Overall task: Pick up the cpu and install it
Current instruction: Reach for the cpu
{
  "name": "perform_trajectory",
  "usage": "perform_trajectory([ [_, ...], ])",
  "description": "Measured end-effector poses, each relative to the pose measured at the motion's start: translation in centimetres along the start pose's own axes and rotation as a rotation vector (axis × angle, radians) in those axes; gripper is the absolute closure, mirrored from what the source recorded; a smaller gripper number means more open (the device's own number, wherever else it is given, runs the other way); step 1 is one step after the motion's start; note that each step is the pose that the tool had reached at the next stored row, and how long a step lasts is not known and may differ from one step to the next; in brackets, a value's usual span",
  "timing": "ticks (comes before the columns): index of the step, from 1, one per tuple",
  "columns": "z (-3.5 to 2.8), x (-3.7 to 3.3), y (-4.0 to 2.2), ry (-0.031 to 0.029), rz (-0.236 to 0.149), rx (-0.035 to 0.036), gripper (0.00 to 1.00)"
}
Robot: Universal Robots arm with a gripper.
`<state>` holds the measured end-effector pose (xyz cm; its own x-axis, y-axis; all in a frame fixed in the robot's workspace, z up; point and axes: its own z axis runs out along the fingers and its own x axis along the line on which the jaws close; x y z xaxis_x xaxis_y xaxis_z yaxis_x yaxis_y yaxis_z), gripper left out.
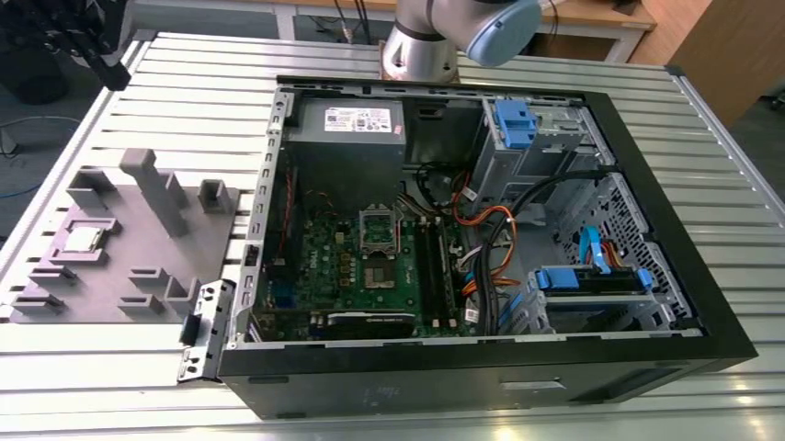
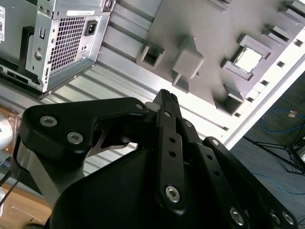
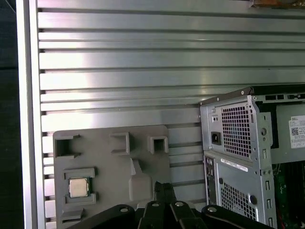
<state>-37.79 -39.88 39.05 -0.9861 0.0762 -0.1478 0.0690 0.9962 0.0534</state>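
The cpu (image 1: 84, 239) is a small silvery square chip lying flat in a pocket of the grey moulded tray (image 1: 147, 266), at the exterior view's left. It shows in both wrist views, cpu (image 2: 249, 60) and cpu (image 3: 79, 187). My gripper (image 1: 113, 72) hangs high above the table near the exterior view's upper left corner, well apart from the tray. In both wrist views its black fingers are pressed together with nothing between them, gripper (image 2: 165, 98) and gripper (image 3: 165, 188). The dark socket frame (image 1: 378, 230) sits on the green motherboard (image 1: 349, 285) inside the open case.
The open black computer case (image 1: 491, 367) lies on its side on the slatted metal table (image 1: 184, 110). Inside it are a power supply (image 1: 349, 124), bundled cables (image 1: 491, 248) and blue drive brackets (image 1: 589, 276). The tray has raised blocks (image 1: 153, 184) beside the chip's pocket.
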Motion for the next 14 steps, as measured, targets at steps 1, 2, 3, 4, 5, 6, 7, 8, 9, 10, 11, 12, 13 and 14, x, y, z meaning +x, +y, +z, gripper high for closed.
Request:
perform_trajectory([
  [1, -0.03, 0.21, -0.01, -0.0009, 0.0, 0.0, 0.89],
  [2, -0.06, 0.42, -0.03, -0.0019, 0.0, -0.0001, 0.89],
  [3, -0.13, 0.9, -0.06, -0.0041, 0.0, -0.0003, 0.89],
  [4, -0.16, 1.11, -0.07, -0.005, 0.0, -0.0003, 0.89],
  [5, -0.19, 1.33, -0.09, -0.006, 0.0, -0.0004, 0.89],
  [6, -0.22, 1.54, -0.11, -0.007, 0.0, -0.0005, 0.89],
  [7, -0.25, 1.76, -0.12, -0.008, 0.0, -0.0006, 0.89],
  [8, -0.28, 1.97, -0.14, -0.009, 0.0, -0.0007, 0.89],
  [9, -0.31, 2.18, -0.15, -0.01, 0.0, -0.0007, 0.89],
  [10, -0.34, 2.39, -0.17, -0.0109, 0.0, -0.0008, 0.89],
  [11, -0.37, 2.6, -0.18, -0.0118, -0.001, -0.0009, 0.89],
  [12, -0.4, 2.83, -0.2, -0.0128, -0.001, -0.0009, 0.89],
  [13, -0.44, 3.04, -0.21, -0.0138, -0.001, -0.001, 0.89],
  [14, -0.46, 3.26, -0.23, -0.0149, -0.001, -0.0011, 0.89],
])
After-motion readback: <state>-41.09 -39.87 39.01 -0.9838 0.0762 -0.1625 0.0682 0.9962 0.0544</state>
